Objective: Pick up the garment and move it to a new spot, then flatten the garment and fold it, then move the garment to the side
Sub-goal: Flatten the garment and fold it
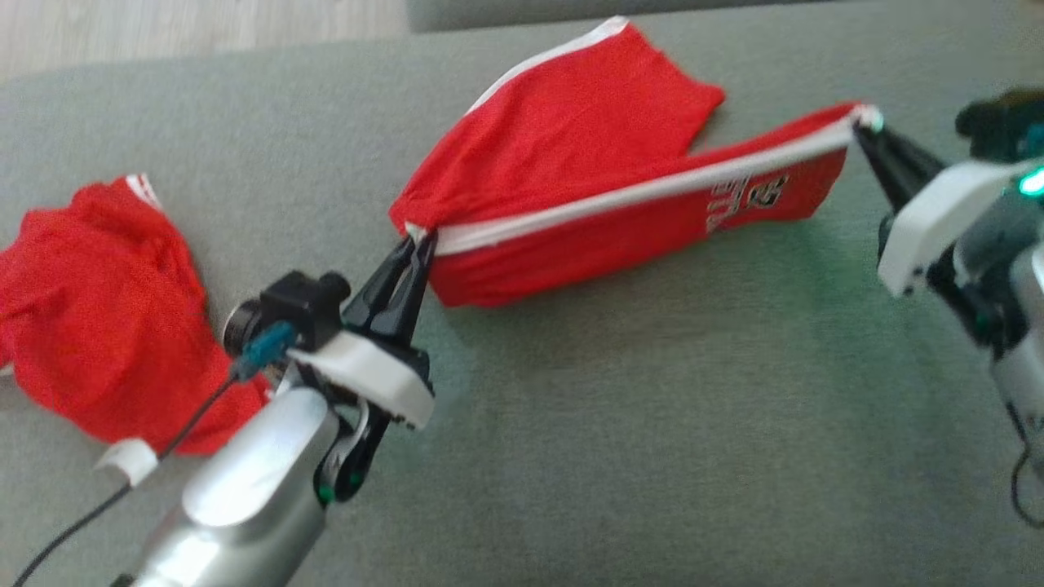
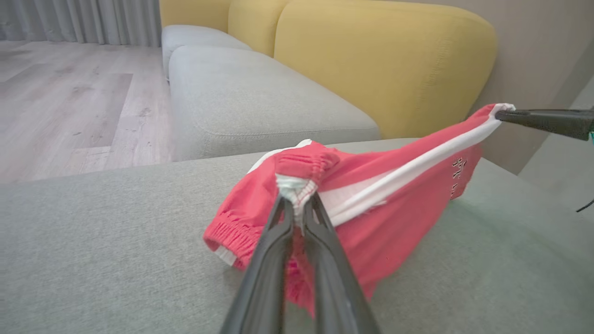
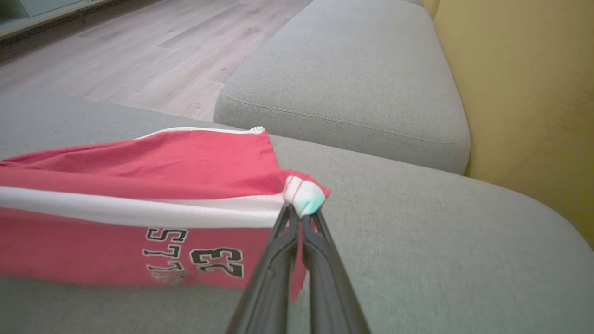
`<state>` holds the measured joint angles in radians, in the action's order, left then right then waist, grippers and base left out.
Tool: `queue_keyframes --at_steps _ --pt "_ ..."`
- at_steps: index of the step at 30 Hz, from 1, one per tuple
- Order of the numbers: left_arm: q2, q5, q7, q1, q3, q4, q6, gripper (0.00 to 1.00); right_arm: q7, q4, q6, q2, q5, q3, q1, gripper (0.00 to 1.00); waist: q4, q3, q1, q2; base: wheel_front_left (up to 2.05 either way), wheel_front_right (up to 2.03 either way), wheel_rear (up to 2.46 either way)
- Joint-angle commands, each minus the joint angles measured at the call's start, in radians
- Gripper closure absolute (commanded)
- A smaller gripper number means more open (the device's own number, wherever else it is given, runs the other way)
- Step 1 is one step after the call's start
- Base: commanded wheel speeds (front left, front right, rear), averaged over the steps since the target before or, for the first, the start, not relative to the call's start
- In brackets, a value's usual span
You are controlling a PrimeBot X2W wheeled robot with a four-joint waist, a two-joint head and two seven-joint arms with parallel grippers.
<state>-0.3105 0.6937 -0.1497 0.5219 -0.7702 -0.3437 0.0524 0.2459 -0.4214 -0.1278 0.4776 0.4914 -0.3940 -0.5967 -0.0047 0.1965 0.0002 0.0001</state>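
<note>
The garment [image 1: 587, 147] is a pair of red shorts with a white side stripe and black print, stretched between both grippers above the grey sofa cushion [image 1: 652, 408]. My left gripper [image 1: 420, 238] is shut on the waistband end; in the left wrist view the gripper [image 2: 297, 197] pinches the gathered elastic of the garment [image 2: 394, 208]. My right gripper [image 1: 856, 124] is shut on the leg-hem corner, and in the right wrist view it [image 3: 299, 211] clamps the white stripe's end of the garment [image 3: 139, 167]. One leg lies on the cushion behind; the held edge hangs taut.
A second red garment [image 1: 98, 310] lies crumpled at the cushion's left edge, beside my left forearm. Wooden floor [image 2: 69, 102] lies beyond the sofa, another grey seat cushion [image 3: 348, 79] sits further along, and yellow backrests [image 2: 380, 60] rise behind.
</note>
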Motion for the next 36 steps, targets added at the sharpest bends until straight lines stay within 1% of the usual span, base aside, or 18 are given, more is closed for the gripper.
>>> queue_keyframes --at_steps 1,10,11,16,22,29,30,31,32,33,36 --pt "-0.02 -0.009 0.004 0.07 0.056 -0.001 0.001 1.0 0.008 0.001 -0.003 0.014 -0.019 0.008 -0.064 1.0 0.053 0.065 -0.0002 -0.0001 0.0 0.0 0.0" --pt "0.062 -0.021 0.002 0.244 0.044 -0.12 -0.046 1.0 0.021 -0.156 -0.003 0.004 -0.09 -0.037 -0.331 1.0 0.152 0.204 -0.0002 -0.0001 0.0 0.0 0.0" --pt "0.062 -0.021 0.002 0.244 0.044 -0.12 -0.046 1.0 0.021 -0.156 -0.003 0.004 -0.09 -0.037 -0.331 1.0 0.152 0.204 -0.0002 -0.0001 0.0 0.0 0.0" --pt "0.111 -0.024 -0.017 0.335 0.045 -0.21 -0.068 1.0 0.011 -0.253 -0.003 0.0 -0.111 -0.077 -0.455 1.0 0.197 0.269 -0.0002 -0.0001 0.0 0.0 0.0" --pt "0.163 -0.025 -0.052 0.406 0.042 -0.314 -0.098 1.0 -0.023 -0.358 -0.003 -0.006 -0.12 -0.123 -0.552 1.0 0.236 0.316 -0.0002 -0.0001 0.0 0.0 0.0" --pt "0.205 -0.024 -0.083 0.457 0.037 -0.405 -0.125 1.0 -0.068 -0.458 -0.003 -0.014 -0.114 -0.172 -0.625 1.0 0.262 0.347 -0.0002 -0.0001 0.0 0.0 0.0" --pt "0.209 -0.023 -0.086 0.463 0.035 -0.416 -0.13 1.0 -0.08 -0.47 -0.003 -0.015 -0.118 -0.177 -0.636 0.38 0.263 0.349 -0.0002 -0.0001 0.0 0.0 0.0" --pt "0.213 -0.024 -0.089 0.469 0.034 -0.425 -0.133 0.71 -0.09 -0.486 -0.003 -0.017 -0.117 -0.177 -0.645 0.0 0.263 0.352 -0.0002 -0.0001 0.0 0.0 0.0" --pt "0.216 -0.025 -0.093 0.474 0.036 -0.433 -0.133 0.19 -0.1 -0.499 -0.003 -0.022 -0.116 -0.178 -0.653 0.0 0.262 0.354 -0.0002 -0.0001 0.0 0.0 0.0" --pt "0.218 -0.026 -0.097 0.479 0.039 -0.439 -0.133 0.0 -0.114 -0.511 -0.003 -0.026 -0.114 -0.177 -0.66 0.0 0.261 0.355 -0.0002 -0.0001 0.0 0.0 0.0" --pt "0.222 -0.029 -0.106 0.485 0.054 -0.457 -0.131 0.0 -0.172 -0.542 -0.003 -0.04 -0.103 -0.169 -0.674 0.0 0.252 0.344 -0.0002 -0.0001 0.0 0.0 0.0"
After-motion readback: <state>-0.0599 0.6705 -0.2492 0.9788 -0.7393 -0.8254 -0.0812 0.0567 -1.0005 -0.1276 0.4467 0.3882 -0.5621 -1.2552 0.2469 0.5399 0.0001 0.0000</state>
